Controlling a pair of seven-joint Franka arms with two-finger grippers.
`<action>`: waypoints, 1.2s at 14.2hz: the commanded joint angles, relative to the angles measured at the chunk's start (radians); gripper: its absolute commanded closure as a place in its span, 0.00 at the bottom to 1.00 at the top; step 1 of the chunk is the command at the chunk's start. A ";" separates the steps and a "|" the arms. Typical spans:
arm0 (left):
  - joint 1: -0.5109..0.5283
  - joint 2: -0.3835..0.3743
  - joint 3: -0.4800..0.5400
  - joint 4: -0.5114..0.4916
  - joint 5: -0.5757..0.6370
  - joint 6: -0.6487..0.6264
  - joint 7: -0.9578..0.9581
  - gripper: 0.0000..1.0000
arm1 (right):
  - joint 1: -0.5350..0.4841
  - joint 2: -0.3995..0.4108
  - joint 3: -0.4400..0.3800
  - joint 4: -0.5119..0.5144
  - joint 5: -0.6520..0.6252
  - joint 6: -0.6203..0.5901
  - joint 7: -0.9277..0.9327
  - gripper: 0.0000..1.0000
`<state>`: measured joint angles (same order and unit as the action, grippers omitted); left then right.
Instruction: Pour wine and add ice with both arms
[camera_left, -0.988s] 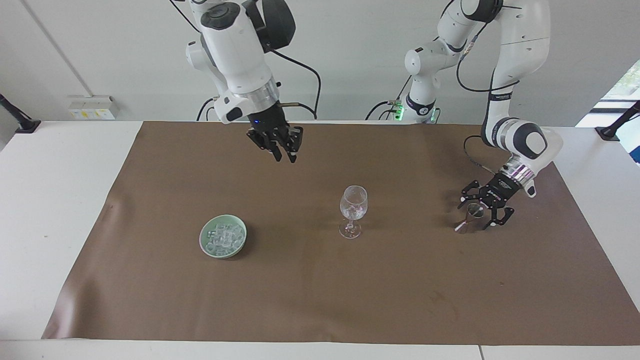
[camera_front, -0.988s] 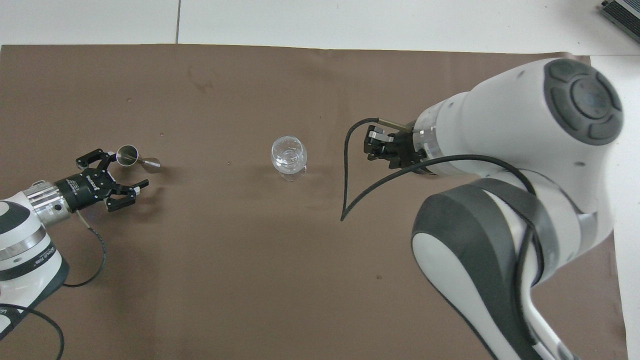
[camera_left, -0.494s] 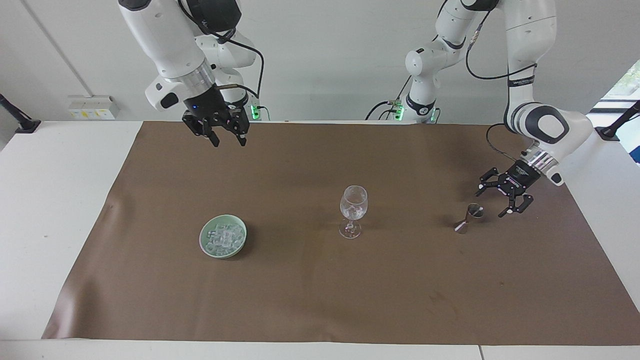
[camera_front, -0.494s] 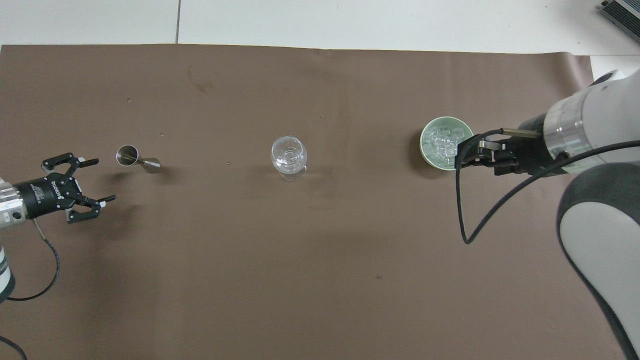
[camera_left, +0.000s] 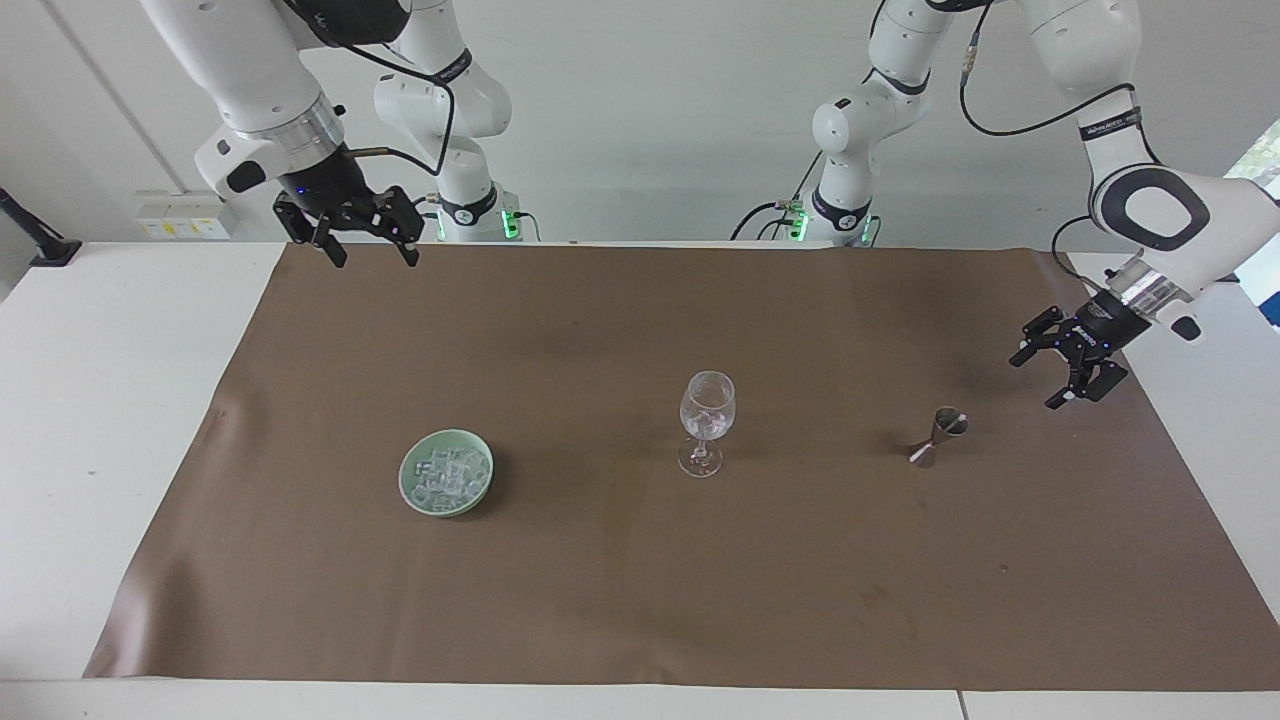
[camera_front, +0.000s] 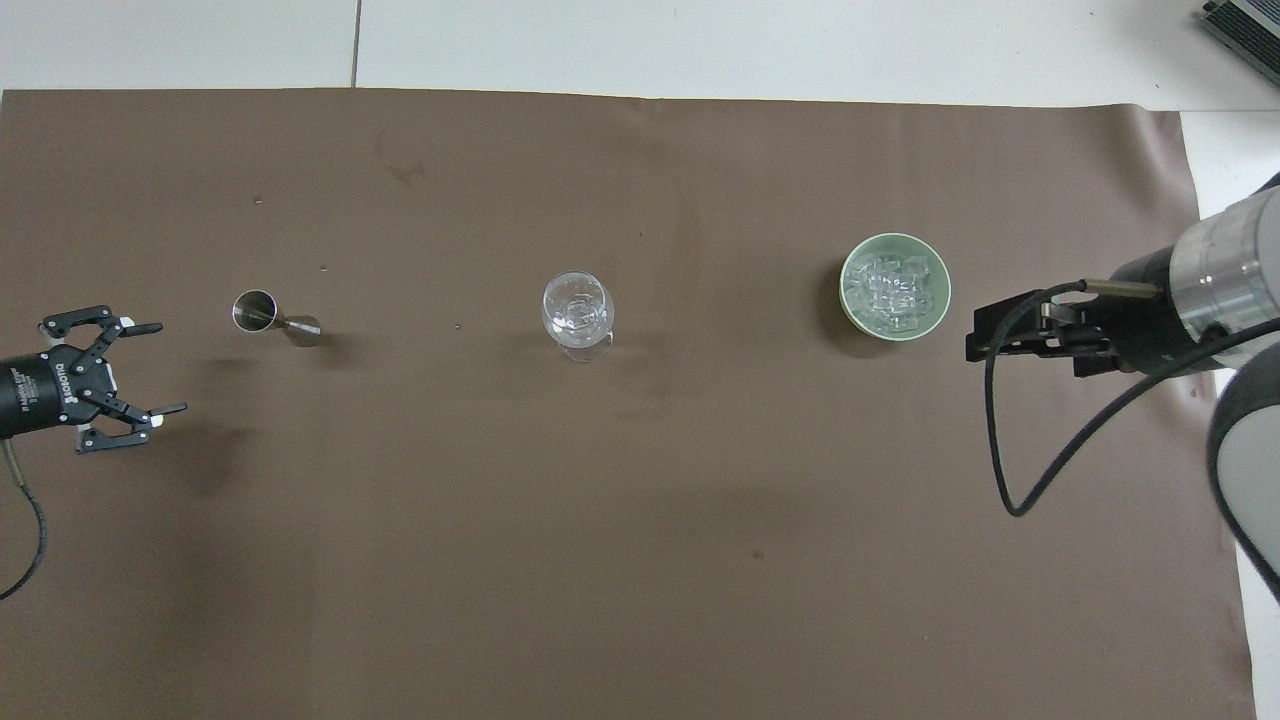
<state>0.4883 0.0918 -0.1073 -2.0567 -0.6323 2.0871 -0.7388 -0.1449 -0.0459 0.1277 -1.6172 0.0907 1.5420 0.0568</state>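
Note:
The steel jigger (camera_left: 938, 438) (camera_front: 270, 317) for the wine stands alone on the brown mat toward the left arm's end. My left gripper (camera_left: 1036, 381) (camera_front: 166, 368) hangs open and empty beside it, low over the mat's edge. The clear wine glass (camera_left: 707, 418) (camera_front: 577, 312) stands upright mid-mat with something clear in its bowl. A heap of ice (camera_left: 446, 470) (camera_front: 893, 286) fills a pale green bowl (camera_left: 408, 488) (camera_front: 850, 300) toward the right arm's end. My right gripper (camera_left: 370, 255) (camera_front: 972, 346) is raised, open and empty, over the mat's edge by the robots.
The brown mat (camera_left: 640, 600) (camera_front: 600, 560) covers most of the white table (camera_left: 120, 420). Small stains mark the mat. A black cable (camera_front: 1010, 480) loops from the right wrist.
The right gripper has opened and swung from over the mat's middle back toward its own end. The left gripper has drawn away from the jigger, which stays put.

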 joint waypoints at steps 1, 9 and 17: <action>-0.028 -0.033 -0.008 0.044 0.101 -0.033 0.057 0.00 | -0.039 -0.040 -0.037 -0.015 -0.028 -0.041 -0.101 0.00; -0.165 -0.034 -0.008 0.259 0.382 -0.212 0.269 0.00 | 0.027 -0.055 -0.146 -0.010 -0.043 -0.072 -0.135 0.00; -0.293 -0.063 -0.005 0.362 0.523 -0.367 0.501 0.00 | 0.056 -0.054 -0.170 -0.004 -0.071 -0.054 -0.144 0.00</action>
<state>0.2653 0.0470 -0.1296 -1.7164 -0.1650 1.7603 -0.2666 -0.0985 -0.0934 -0.0153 -1.6180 0.0386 1.4853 -0.0708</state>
